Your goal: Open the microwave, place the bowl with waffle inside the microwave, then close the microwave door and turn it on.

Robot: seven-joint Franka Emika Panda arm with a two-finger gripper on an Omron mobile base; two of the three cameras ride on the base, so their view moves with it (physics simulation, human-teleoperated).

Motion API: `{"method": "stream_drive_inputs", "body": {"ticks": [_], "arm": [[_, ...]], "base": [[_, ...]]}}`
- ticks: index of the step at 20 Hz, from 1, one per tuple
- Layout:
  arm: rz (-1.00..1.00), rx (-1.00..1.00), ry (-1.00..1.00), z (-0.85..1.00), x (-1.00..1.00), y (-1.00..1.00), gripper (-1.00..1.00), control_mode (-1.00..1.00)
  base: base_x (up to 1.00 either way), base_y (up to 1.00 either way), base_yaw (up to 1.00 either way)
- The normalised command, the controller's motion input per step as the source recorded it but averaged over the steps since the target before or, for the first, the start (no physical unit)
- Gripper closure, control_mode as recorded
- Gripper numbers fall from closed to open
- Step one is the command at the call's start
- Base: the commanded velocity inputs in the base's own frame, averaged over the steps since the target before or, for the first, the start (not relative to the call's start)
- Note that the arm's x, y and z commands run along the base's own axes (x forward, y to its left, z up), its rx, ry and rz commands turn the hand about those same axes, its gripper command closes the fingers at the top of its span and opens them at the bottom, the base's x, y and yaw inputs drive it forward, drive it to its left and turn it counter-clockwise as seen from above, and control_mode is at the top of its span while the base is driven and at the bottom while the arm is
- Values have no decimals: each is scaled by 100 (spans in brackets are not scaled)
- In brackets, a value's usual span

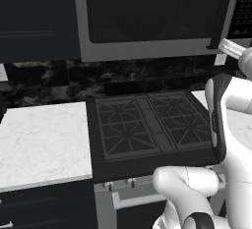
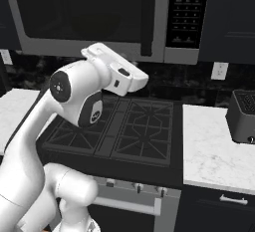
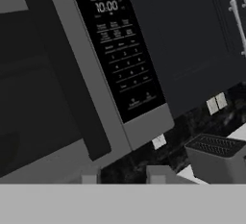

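The white arm's two-finger gripper (image 3: 123, 179) (jaw state unclear) sits just below the long black vertical bar handle (image 3: 72, 83) of the grey-framed microwave door (image 3: 33, 74), which runs upward from it.

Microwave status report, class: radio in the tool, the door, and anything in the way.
Tool raised just below the microwave, nothing held, jaw state unclear. Microwave door shut, handle not grasped. Stove below, nothing blocking.

Microwave (image 2: 94, 17) mounted above stove (image 2: 119, 131); button panel (image 2: 187, 12) right of its door handle (image 2: 147, 17). Counters flank the stove; toaster (image 2: 242, 116), apparently, on right counter (image 2: 211, 151).
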Motion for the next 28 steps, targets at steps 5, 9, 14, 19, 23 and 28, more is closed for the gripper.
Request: {"method": "stream_drive_inputs", "body": {"ticks": [5,9,14,19,23,28], "arm": [[1,4,24,0,0,-13,100,-100],[0,1,1,0,-8,-24,100,-100],[2,3,3,0,-6,-55,100,-100],[8,1,-9,1,-3,-17,100,-100],[1,1,-2,15,0,0,100,-100],[0,0,2,0,7,0,100,-100]], "base": [[0,0,0],[0,0,0],[0,0,0],[0,0,0],[0,0,0],[0,0,0]]}}
